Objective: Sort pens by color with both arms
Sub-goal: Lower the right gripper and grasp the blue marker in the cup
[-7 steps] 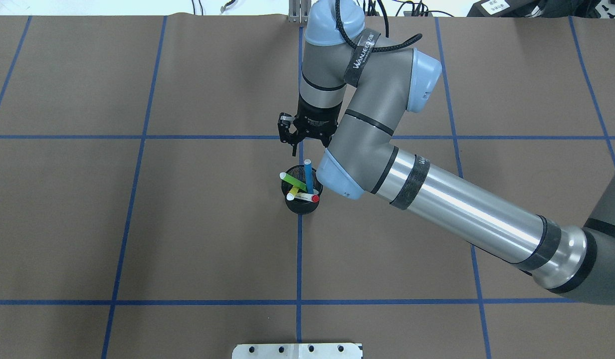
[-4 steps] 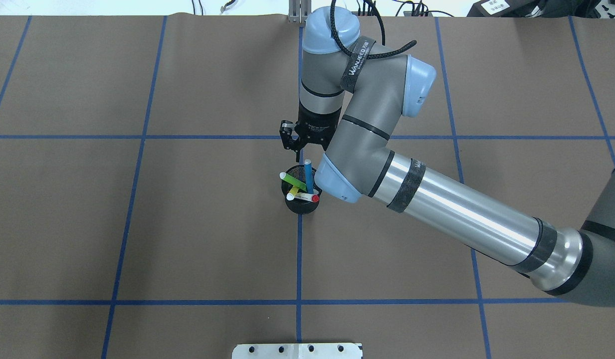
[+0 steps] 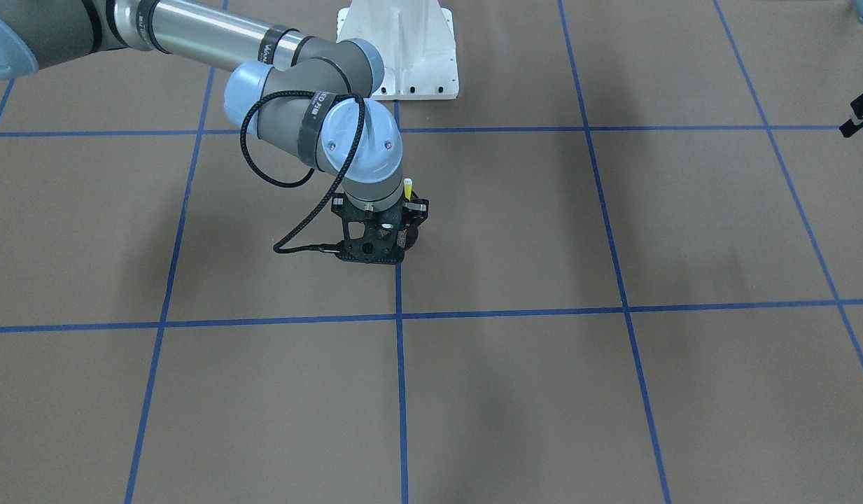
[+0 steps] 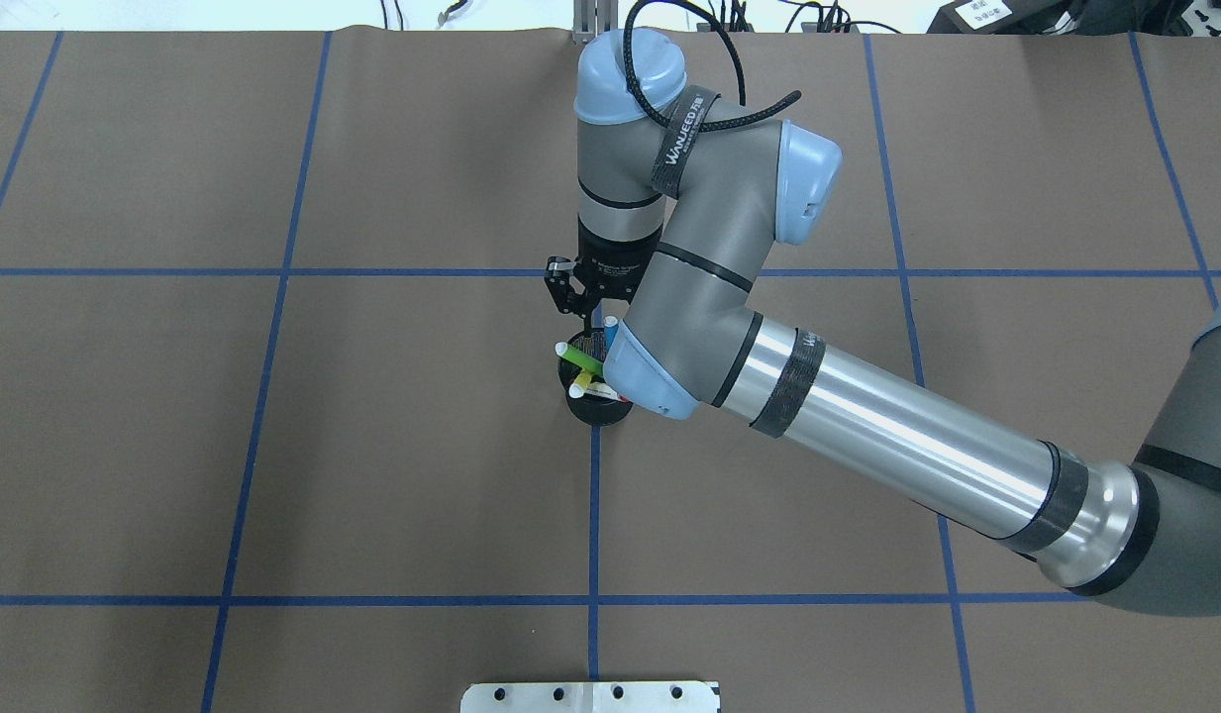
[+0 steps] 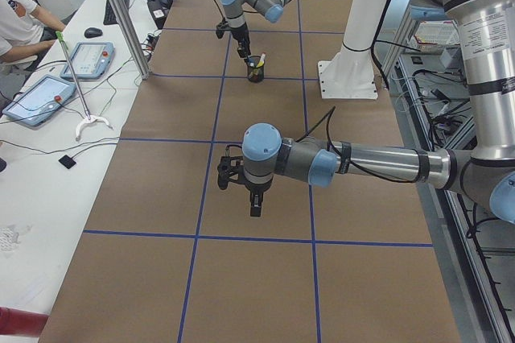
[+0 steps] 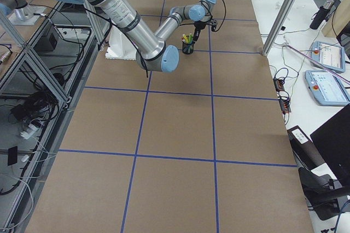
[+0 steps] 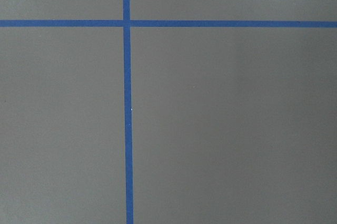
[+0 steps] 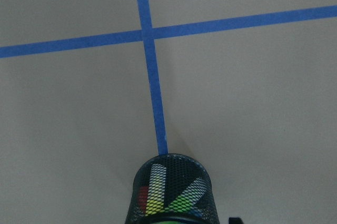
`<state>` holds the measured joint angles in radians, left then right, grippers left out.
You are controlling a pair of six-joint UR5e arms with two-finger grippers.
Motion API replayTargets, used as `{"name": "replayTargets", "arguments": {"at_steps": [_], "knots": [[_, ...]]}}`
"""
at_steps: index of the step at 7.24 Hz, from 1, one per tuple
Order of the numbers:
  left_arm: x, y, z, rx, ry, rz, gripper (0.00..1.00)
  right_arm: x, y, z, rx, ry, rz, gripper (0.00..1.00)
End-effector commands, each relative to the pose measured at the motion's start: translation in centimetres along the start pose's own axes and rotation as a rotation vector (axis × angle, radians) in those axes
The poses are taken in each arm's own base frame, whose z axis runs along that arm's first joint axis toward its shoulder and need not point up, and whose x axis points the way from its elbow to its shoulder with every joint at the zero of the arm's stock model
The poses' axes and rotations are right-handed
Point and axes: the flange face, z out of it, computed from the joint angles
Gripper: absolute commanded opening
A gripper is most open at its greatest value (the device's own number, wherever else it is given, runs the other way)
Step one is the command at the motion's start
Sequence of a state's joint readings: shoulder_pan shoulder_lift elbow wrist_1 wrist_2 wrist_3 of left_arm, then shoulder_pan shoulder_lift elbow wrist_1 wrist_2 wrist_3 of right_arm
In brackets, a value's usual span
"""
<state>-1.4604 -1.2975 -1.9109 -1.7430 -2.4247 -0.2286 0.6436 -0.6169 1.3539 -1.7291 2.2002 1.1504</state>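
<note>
A black mesh cup (image 4: pixel 598 408) stands on the centre blue line and holds the pens. The green pen (image 4: pixel 581 358) leans left, the blue pen (image 4: pixel 610 324) stands up, and the yellow pen (image 4: pixel 578 390) shows low down. The white pen's red cap (image 4: pixel 606 395) is mostly hidden by the right arm's elbow cap. My right gripper (image 4: pixel 582 313) hangs just behind and above the cup, open and empty. The cup also shows in the right wrist view (image 8: pixel 174 195). My left gripper (image 5: pixel 253 200) hovers over bare table far from the cup; I cannot tell whether it is open.
The brown table mat is marked with a blue tape grid (image 4: pixel 592 515). The white pedestal base (image 3: pixel 403 56) stands in front of the cup. The right arm's forearm (image 4: pixel 887 436) spans the right half of the table. Operators' tablets (image 5: pixel 48 85) lie on a side table.
My right gripper has moved nearer and slightly left, closing in over the cup's pens. The elbow cap now covers more of the cup. The pens have not moved.
</note>
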Motion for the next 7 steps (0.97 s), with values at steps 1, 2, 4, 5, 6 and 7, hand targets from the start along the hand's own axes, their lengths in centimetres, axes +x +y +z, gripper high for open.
{"name": "replayTargets", "arguments": {"at_steps": [1, 2, 4, 5, 6, 7], "knots": [[0.05, 0.10, 0.06, -0.005, 0.013, -0.002, 1.00, -0.55, 0.12, -0.41, 0.018, 0.002, -0.008, 0.51], [0.13, 0.11, 0.06, -0.007, 0.021, -0.002, 1.00, -0.45, 0.03, -0.35, 0.025, 0.005, -0.008, 0.48], [0.07, 0.12, 0.11, -0.008, 0.021, -0.003, 1.00, -0.27, -0.06, -0.04, 0.029, 0.013, -0.016, 0.42], [0.00, 0.14, 0.17, -0.010, 0.020, -0.006, 1.00, -0.29, -0.14, -0.13, 0.029, 0.012, -0.015, 0.31], [0.01, 0.13, 0.16, -0.009, 0.021, -0.004, 1.00, -0.36, -0.02, -0.12, 0.028, 0.011, -0.019, 0.07], [0.00, 0.14, 0.17, -0.010, 0.020, -0.006, 1.00, -0.11, 0.02, -0.23, 0.031, 0.009, -0.019, 0.00]]}}
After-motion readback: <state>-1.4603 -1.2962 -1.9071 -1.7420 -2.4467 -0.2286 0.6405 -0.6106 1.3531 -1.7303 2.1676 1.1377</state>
